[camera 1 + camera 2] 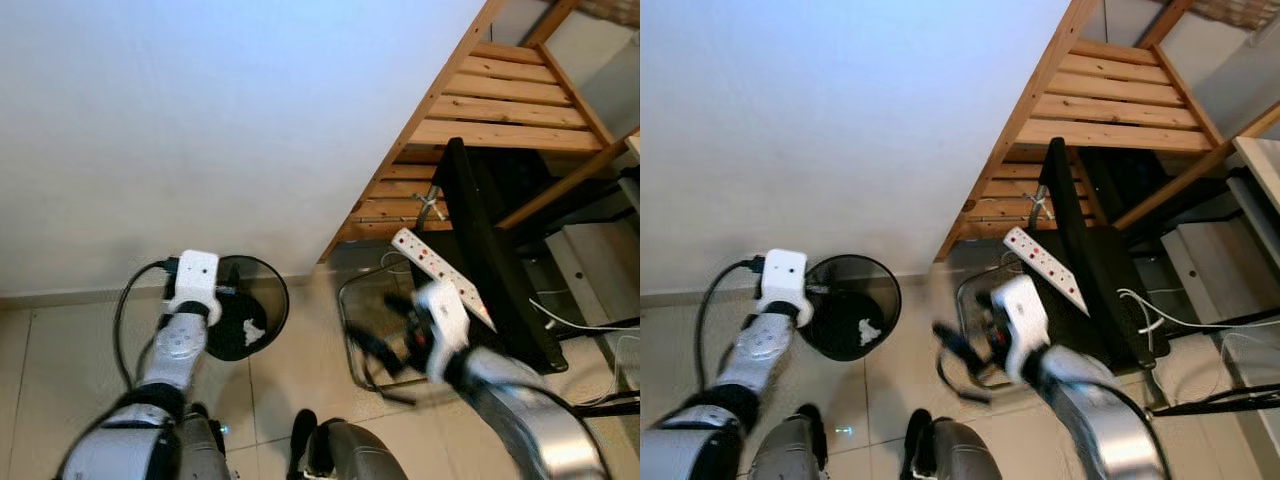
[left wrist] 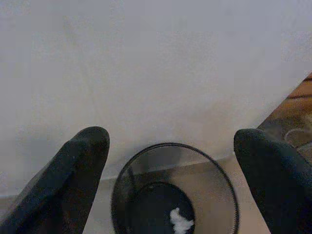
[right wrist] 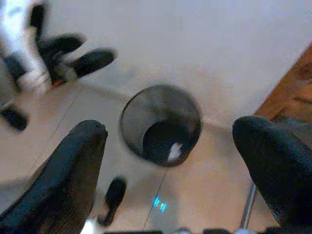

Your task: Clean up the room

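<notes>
Black mesh bin (image 1: 245, 305) at lower left holds white crumpled paper (image 1: 254, 331); left gripper (image 2: 170, 175) and right gripper (image 3: 170, 170) both wide open, empty

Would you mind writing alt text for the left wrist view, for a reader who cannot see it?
A round black mesh wastebasket stands on a tiled floor against a plain white wall, with a small crumpled white scrap lying inside it. The left hand hangs above the basket, its two black fingers spread wide to either side of it.
</notes>
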You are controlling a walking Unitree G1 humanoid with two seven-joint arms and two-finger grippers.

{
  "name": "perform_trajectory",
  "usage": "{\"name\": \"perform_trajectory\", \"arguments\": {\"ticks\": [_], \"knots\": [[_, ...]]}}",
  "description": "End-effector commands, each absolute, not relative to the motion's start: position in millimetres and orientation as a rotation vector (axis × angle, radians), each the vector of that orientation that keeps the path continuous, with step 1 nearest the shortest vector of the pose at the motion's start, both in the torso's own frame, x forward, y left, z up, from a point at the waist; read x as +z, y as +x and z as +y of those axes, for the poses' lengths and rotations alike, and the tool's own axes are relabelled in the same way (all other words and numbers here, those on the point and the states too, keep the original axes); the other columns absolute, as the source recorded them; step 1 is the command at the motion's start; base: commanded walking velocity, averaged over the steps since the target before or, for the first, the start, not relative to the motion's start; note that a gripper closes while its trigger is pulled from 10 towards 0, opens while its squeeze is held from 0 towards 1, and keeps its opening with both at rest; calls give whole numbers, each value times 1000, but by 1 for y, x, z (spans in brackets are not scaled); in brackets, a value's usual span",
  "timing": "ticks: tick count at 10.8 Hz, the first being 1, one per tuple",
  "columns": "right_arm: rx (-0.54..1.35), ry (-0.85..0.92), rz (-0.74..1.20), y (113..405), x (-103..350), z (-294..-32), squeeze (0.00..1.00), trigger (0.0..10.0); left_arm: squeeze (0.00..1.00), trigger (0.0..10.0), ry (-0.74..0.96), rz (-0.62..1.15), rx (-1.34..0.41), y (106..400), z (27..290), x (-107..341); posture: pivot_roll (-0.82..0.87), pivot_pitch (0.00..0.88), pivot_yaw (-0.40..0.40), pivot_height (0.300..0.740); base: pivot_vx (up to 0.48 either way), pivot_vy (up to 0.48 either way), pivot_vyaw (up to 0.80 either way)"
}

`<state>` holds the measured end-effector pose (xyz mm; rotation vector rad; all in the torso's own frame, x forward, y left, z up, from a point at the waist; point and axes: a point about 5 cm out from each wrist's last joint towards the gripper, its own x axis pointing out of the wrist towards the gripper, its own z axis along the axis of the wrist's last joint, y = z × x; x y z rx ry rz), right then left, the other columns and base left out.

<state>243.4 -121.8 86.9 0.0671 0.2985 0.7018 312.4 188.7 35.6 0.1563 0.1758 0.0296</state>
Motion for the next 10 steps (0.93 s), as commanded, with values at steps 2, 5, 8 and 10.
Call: {"name": "perform_trajectory", "arguments": {"ticks": [2,5,8,10], "knots": [[564,61,272,262,81,-132,176,10000,0,10000,127,79,-50,313,168,46,-19,146,-171,740,0,0,0],[457,116,201,293,78,-118,161,10000,0,10000,60,-95,-119,308,149,95,75,45,-90,740,0,0,0],[308,118,135,311,76,-123,153,10000,0,10000,131,-161,-210,293,128,134,133,0,-49,740,0,0,0],[180,129,35,307,87,-155,161,10000,0,10000,20,-13,-88,274,150,96,114,0,-60,740,0,0,0]]}}
